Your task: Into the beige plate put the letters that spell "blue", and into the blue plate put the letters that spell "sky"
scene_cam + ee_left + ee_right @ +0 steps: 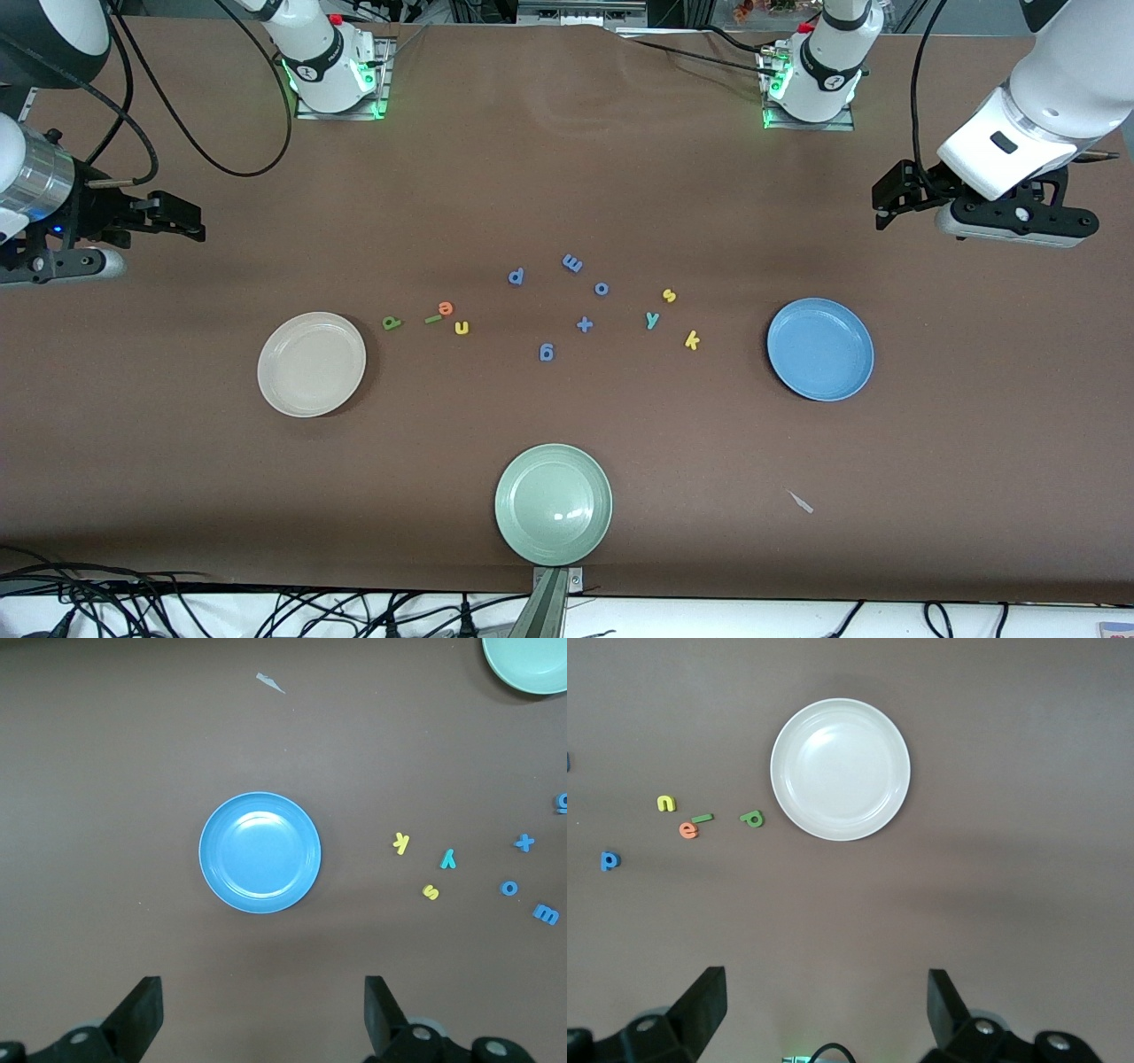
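Observation:
The beige plate (pixel 311 363) (pixel 840 769) lies toward the right arm's end, holding nothing. Beside it sit the dark green b (pixel 392 322) (pixel 752 819), light green l (pixel 432 319), orange e (pixel 446 308) and yellow u (pixel 461 328). The blue plate (pixel 819 348) (pixel 260 852) lies toward the left arm's end, also bare, with the yellow s (pixel 670 295), teal y (pixel 652 320) and yellow k (pixel 692 339) (pixel 400 842) beside it. My right gripper (pixel 182 220) (pixel 827 1005) hangs open above the table near the beige plate. My left gripper (pixel 889 202) (pixel 263 1010) hangs open near the blue plate.
A sage green plate (pixel 553 503) sits near the front edge. Several all-blue letters and a plus sign (pixel 584 324) lie mid-table between the two letter groups. A pale scrap (pixel 801 502) lies nearer the camera than the blue plate.

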You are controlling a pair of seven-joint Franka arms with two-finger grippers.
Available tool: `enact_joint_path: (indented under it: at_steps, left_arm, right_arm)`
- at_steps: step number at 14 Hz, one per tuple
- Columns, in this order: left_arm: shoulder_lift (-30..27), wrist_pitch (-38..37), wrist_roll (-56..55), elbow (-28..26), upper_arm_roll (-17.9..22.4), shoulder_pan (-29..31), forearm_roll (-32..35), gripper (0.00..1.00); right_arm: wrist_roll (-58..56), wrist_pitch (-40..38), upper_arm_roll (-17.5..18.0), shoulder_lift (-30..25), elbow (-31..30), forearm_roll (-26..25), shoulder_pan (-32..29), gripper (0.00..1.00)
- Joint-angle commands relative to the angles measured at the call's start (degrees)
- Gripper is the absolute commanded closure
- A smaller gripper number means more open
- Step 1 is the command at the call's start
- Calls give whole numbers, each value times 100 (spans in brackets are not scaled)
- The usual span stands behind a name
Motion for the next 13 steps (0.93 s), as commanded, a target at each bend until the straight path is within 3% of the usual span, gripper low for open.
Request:
enact_joint_path:
  at_steps: [1,5,10,13]
  left_arm:
    - [30,-75,151,5,-18,60,-99,0]
    - [285,-23,151,49,-18,25,-143,0]
    - [1444,268,169,234,-106,-431,-117,0]
    - [1989,872,213,225,-106,-826,-55,0]
  right_arm:
    - [56,47,8,200,19,358,58,0]
    - [353,406,17,499,2,491,233,1]
    - [1215,1118,17,1149,2,474,760,1]
    - [1453,1540,8,1562,-7,430,954,1]
